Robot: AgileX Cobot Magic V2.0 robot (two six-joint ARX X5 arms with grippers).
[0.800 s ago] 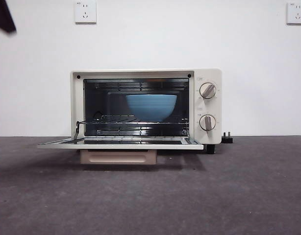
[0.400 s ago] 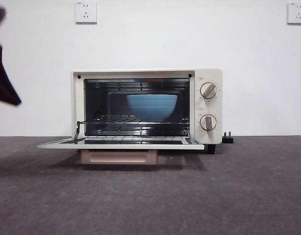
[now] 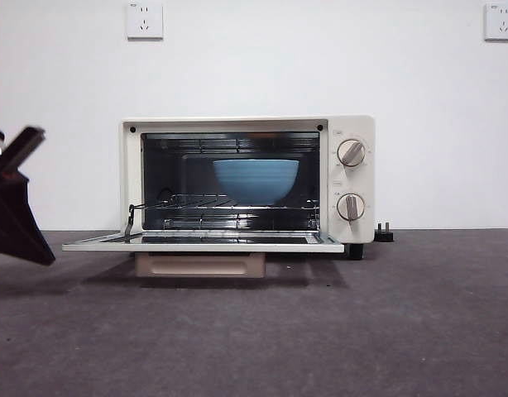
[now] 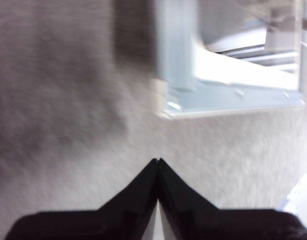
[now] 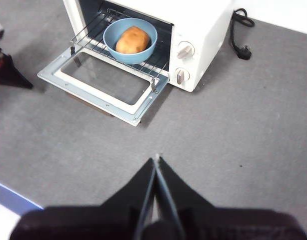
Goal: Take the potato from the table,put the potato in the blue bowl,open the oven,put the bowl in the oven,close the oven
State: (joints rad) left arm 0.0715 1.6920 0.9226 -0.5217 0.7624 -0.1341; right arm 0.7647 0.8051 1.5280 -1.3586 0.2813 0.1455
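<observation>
On the table (image 3: pixel 403 331) we see the oven (image 3: pixel 247 180) with its door (image 3: pixel 203 243) folded down flat and level. Inside the cavity, the blue bowl (image 3: pixel 256 180) stands upright on the wire rack (image 5: pixel 118 55), toward the knob side. From the right wrist view we confirm that the potato (image 5: pixel 131 40) lies inside the bowl, well below no rim edge we can judge from the front. Two round knobs (image 3: pixel 351 153) sit one above the other on the oven's control panel, and a black plug (image 5: pixel 243 51) with its cord lies on the table beside the oven.

We locate the left gripper (image 4: pixel 157 161) low, near the table, just beside the outer corner of the open door on the side away from the knobs; its jaws are pressed together and hold nothing. In the front view it appears as a dark wedge at the side edge.

We locate the right gripper (image 5: pixel 156 158) high above the table, well apart from the oven; its jaws meet at the tips and carry nothing.
</observation>
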